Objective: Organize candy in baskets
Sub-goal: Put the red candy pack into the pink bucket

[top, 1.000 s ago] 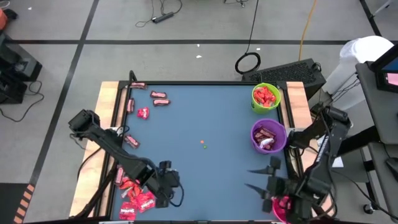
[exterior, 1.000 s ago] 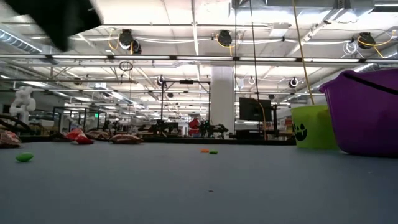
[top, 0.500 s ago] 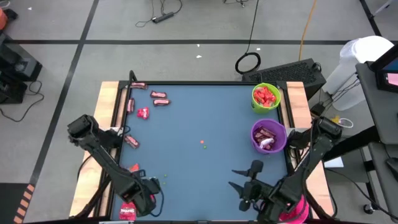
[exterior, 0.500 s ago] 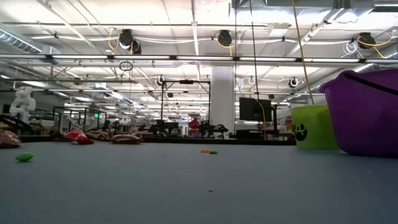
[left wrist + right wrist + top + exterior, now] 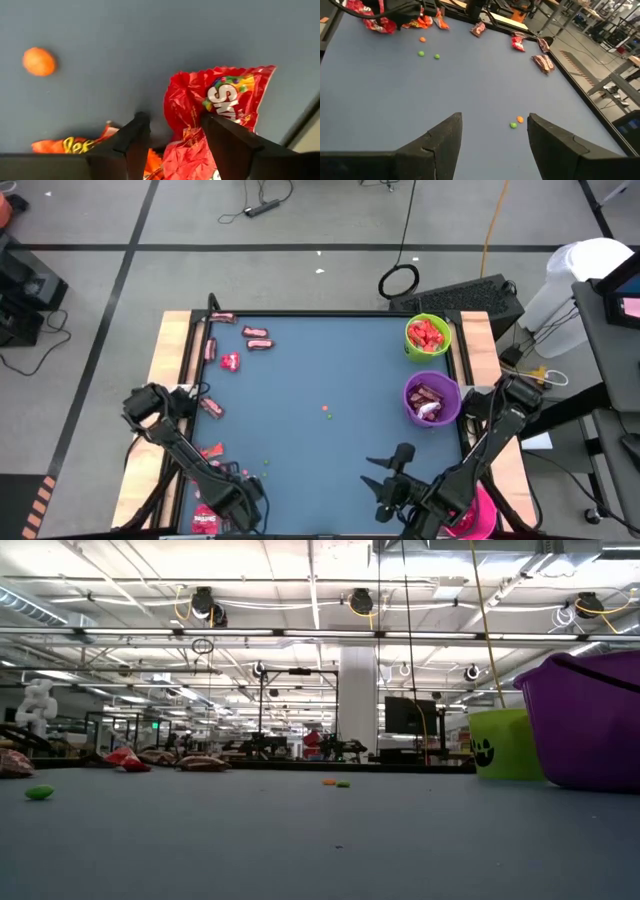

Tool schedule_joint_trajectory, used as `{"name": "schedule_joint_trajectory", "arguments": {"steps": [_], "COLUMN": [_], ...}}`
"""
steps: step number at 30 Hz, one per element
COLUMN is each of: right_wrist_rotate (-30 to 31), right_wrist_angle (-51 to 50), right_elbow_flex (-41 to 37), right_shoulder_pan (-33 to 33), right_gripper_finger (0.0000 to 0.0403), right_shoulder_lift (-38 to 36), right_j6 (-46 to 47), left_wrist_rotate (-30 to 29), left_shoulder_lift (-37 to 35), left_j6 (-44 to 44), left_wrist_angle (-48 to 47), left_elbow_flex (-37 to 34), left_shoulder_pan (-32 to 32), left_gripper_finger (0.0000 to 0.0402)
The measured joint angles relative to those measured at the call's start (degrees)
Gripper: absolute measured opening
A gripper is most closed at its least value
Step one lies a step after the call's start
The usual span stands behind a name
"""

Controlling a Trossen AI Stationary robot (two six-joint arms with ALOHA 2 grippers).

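Left gripper [image 5: 172, 132] sits low over the candy pile [image 5: 212, 515] at the table's 7 o'clock corner, fingers apart astride a red pack [image 5: 215, 112] with an orange wrapper [image 5: 90, 145] overlapping. Risk: closing grabs two packs, or pinches only crinkled film and slips. Right gripper [image 5: 492, 131], open, waits near 5 o'clock; purple basket [image 5: 432, 399] and green basket [image 5: 427, 335] at 2–3 o'clock mean a long carry

Light is bright and even, from rows of ceiling strip lamps [image 5: 300, 585] seen in the low view. The blue bench [image 5: 330, 380] shows almost no glare and only soft, faint shadows under the arms. In the low view the near bench surface and the purple basket [image 5: 585, 720] are soft, out of focus. The red wrapper [image 5: 220, 110] glints in the left wrist view, slightly blurred.
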Motion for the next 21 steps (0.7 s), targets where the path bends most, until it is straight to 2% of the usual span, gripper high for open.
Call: {"name": "schedule_joint_trajectory", "arguments": {"steps": [3, 9, 11, 14, 21], "right_wrist_rotate": [0.1, 0.0, -1.5, -3.1, -4.5], "right_wrist_angle": [0.0, -0.1, -0.7, -0.8, 0.5], "right_elbow_flex": [0.0, 0.0, 0.0, 0.0, 0.0], "right_shoulder_pan": [0.0, -0.2, -0.6, -1.4, -3.5], "right_gripper_finger": [0.0212, 0.0212, 0.0212, 0.0212, 0.0212], "right_shoulder_lift": [0.0, 0.0, 0.0, 0.0, 0.2], "right_j6": [-0.2, -0.2, -1.0, -1.2, 0.0], "left_wrist_rotate": [0.9, 1.1, 1.1, -1.0, -19.1], "left_shoulder_lift": [0.5, 0.1, -0.2, -1.2, -6.7], "left_j6": [1.8, 4.6, 5.6, 5.7, 5.9], "left_wrist_angle": [0.4, 1.3, 1.2, 1.2, 1.2], "left_elbow_flex": [0.0, 0.0, 0.0, -0.1, 2.9], "left_shoulder_pan": [0.7, 1.9, 2.1, 2.5, 3.0], "left_gripper_finger": [0.0157, 0.0045, 0.0019, 0.0014, 0.0021]}}
